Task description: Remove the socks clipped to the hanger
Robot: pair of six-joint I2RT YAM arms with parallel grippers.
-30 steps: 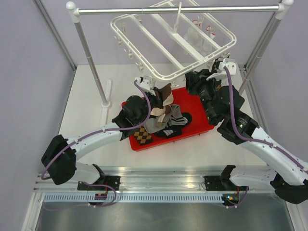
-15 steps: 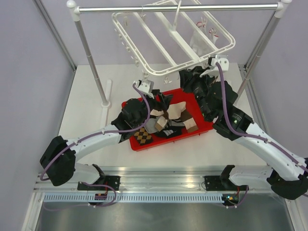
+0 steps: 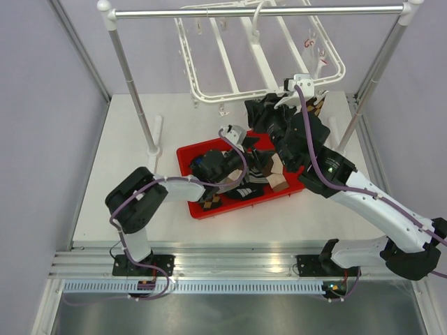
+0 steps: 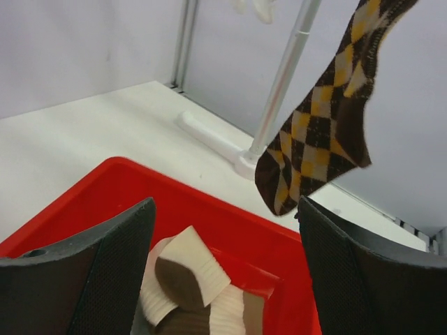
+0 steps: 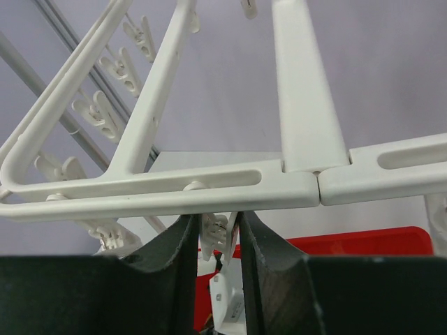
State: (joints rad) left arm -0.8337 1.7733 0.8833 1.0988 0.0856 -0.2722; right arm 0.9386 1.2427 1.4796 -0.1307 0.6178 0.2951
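The socks [image 3: 248, 171] I can see lie heaped in the red plastic rectangular tray [image 4: 91, 195] at the middle of the worktop, with brown-cream striped, black and grey ones together. The brown-mustard argyle sock [image 4: 318, 125] dangles before my left wrist camera with its top cut off. The large white plastic drying hanger [image 5: 167, 192] hangs tilted from the silver metal rail stand [image 3: 133, 91] over the worktop's far edge, and the argyle sock still hangs from it. My right gripper [image 5: 218, 222] is pressed in on 1 small white plastic clip [image 5: 209, 241] under the hanger's near bar. My left gripper [image 4: 225, 209] is spread wide and empty above the tray. I judge the squeeze should sit square on the clip and not tug the frame, which hangs by its hook and would likely swing. Room is tight there, with the bar just above my fingers and the stand's 2 posts to either side. The open room lies between the tray and the worktop's near edge.
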